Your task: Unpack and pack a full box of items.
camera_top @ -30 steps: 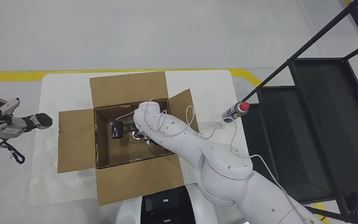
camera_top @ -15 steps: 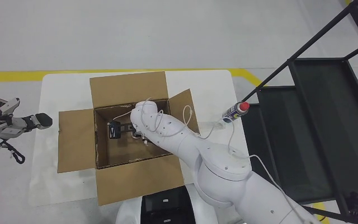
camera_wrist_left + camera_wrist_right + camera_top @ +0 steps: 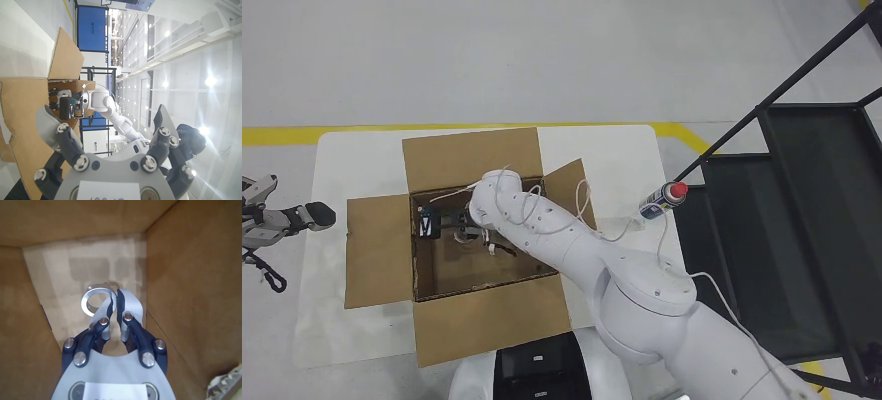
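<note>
Silver metal ring (image 3: 84,302), clamped in the right hand (image 3: 115,297) at the brown cardboard box's (image 3: 472,158) 9 o'clock side, is alone inside; unpacking seems nearly done, repacking ahead.

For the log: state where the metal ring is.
Right wrist view: the metal ring is inside the cardboard box, over its floor, rim pinched in the right gripper.

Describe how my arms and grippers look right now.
The right arm is glossy white with rounded segments, and a thin white cable loops along it. The right gripper and left gripper match: a grey base plate with a white label, black linkages with silver bolts, and pale grey fingers lined with black pads.
</note>
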Robot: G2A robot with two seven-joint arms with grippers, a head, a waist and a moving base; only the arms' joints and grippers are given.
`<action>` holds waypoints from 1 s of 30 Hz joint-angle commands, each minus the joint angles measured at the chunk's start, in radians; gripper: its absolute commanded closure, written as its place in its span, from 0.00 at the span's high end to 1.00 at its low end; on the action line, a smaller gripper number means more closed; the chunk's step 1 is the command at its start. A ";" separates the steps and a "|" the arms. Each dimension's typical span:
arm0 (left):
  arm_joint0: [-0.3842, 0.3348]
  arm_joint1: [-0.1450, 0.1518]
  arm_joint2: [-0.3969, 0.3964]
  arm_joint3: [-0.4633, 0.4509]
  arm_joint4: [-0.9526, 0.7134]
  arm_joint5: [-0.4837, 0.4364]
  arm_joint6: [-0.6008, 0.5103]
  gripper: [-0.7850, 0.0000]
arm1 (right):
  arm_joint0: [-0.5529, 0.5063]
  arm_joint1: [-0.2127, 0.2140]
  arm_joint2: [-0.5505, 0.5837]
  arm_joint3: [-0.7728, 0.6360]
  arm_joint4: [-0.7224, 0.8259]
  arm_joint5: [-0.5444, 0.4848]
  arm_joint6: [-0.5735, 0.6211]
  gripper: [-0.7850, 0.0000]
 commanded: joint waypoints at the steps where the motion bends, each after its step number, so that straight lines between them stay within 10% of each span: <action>1: 0.000 0.000 0.000 0.000 0.000 0.000 0.000 1.00 | -0.005 0.014 0.009 -0.016 0.001 -0.003 -0.014 0.00; 12: 0.000 0.000 0.000 0.000 0.000 0.000 0.000 1.00 | -0.087 0.156 0.103 -0.272 -0.030 0.013 -0.016 0.00; 23: 0.000 0.000 0.000 0.000 0.000 0.000 0.000 1.00 | -0.513 0.406 0.423 -1.138 -0.137 -0.011 0.407 0.00; 30: 0.000 0.000 0.000 0.000 0.000 0.000 0.000 1.00 | -0.716 0.473 0.559 -1.400 -0.207 -0.059 0.415 0.00</action>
